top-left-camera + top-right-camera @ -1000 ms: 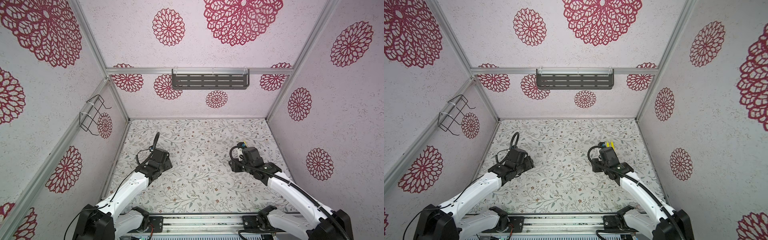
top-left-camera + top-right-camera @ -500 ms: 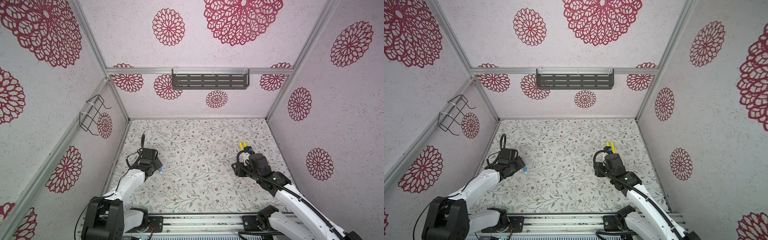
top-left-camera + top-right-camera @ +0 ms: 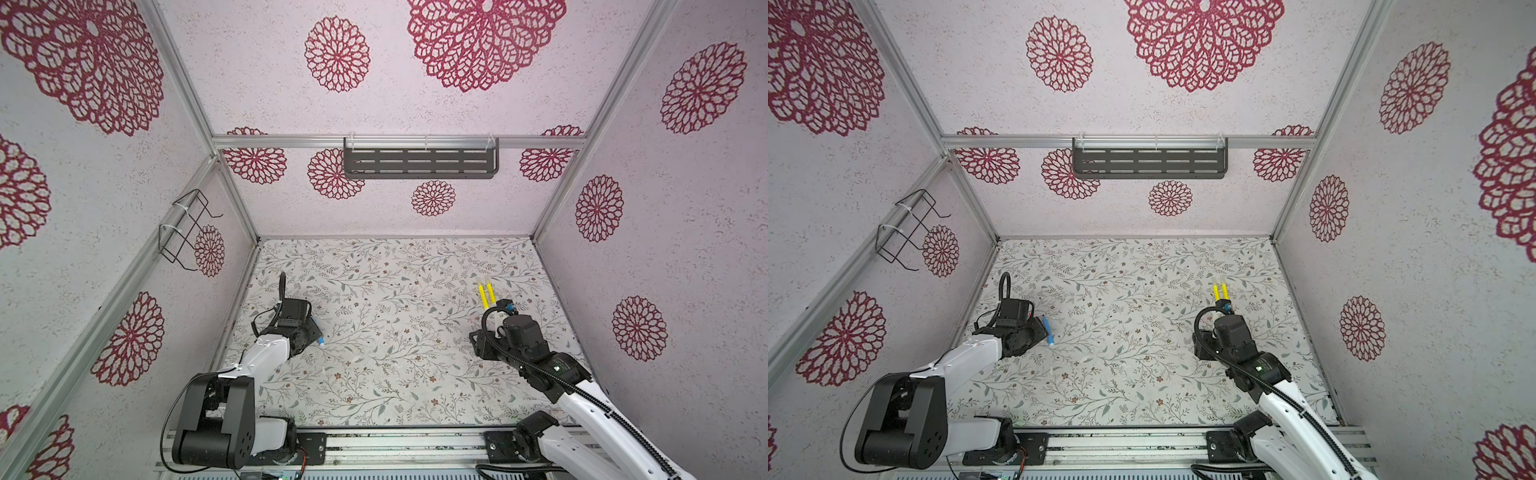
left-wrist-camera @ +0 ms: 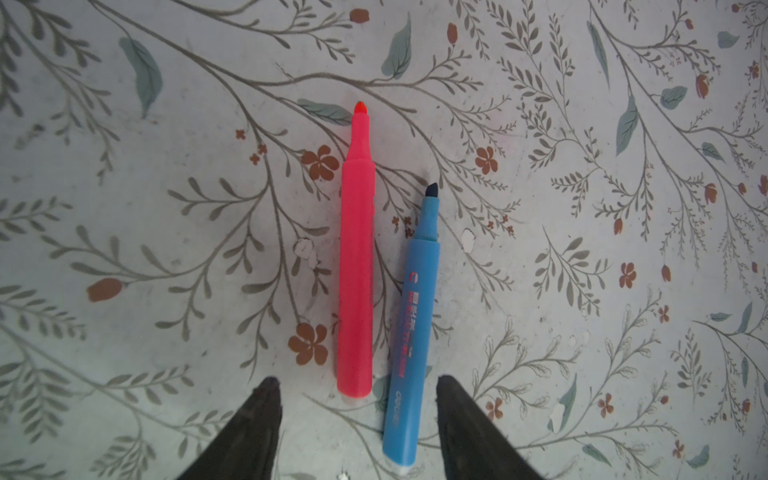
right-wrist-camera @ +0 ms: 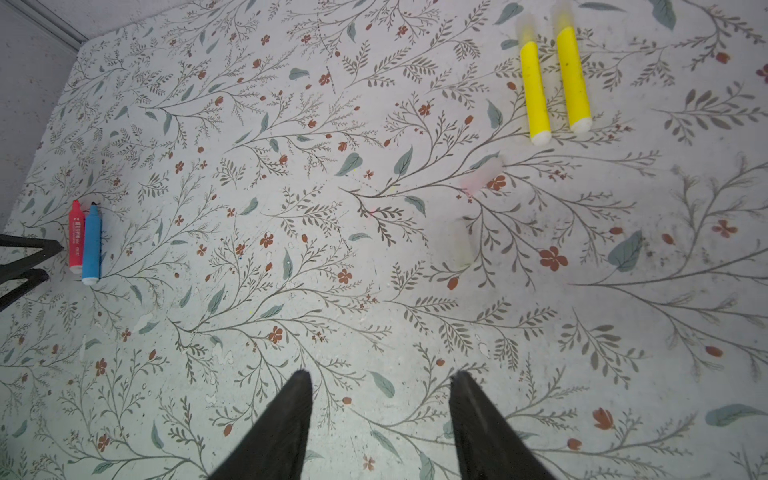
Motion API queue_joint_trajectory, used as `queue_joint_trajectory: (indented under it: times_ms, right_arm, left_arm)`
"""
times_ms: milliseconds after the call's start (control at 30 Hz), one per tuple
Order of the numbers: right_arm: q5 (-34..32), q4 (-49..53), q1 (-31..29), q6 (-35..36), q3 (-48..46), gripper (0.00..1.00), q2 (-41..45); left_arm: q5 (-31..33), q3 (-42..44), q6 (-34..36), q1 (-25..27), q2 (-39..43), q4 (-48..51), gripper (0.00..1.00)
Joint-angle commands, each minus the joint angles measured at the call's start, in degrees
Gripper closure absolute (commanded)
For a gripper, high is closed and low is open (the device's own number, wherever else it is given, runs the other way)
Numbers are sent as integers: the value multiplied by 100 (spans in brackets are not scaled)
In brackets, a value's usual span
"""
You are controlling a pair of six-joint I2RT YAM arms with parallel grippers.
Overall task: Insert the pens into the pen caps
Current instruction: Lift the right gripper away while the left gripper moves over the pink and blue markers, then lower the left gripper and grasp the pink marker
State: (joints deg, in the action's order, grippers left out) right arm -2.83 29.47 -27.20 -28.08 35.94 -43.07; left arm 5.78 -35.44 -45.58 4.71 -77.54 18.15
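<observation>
- Pink pen point(image 4: 355, 257) and blue pen point(image 4: 411, 332) lie side by side with bare tips pointing away from your left gripper point(image 4: 358, 380). Its jaws stand apart, gripping nothing, and straddle both butt ends, lined up to pick one, I'd say.
- Your left arm is folded low, wrist looking straight down at the table point(image 4: 124, 208).
- Your right gripper point(image 5: 381, 374) hangs open and empty, wrist tilted forward. Clear caps point(image 5: 482, 176) lie just ahead of it, and the yellow pens point(image 5: 536, 91) beyond look capped already.
</observation>
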Motion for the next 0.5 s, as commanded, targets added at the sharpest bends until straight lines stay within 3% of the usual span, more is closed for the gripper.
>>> queue_joint_trajectory:
  times_ms: [0, 467]
  right_arm:
    - [-81, -29, 0, -102, 62, 43, 44]
    - [-76, -29, 2, -172, -52, 43, 191]
  left_arm:
    - [107, -182, 59, -50, -107, -75, 39]
    - [81, -461, 48, -251, -580, -85, 51]
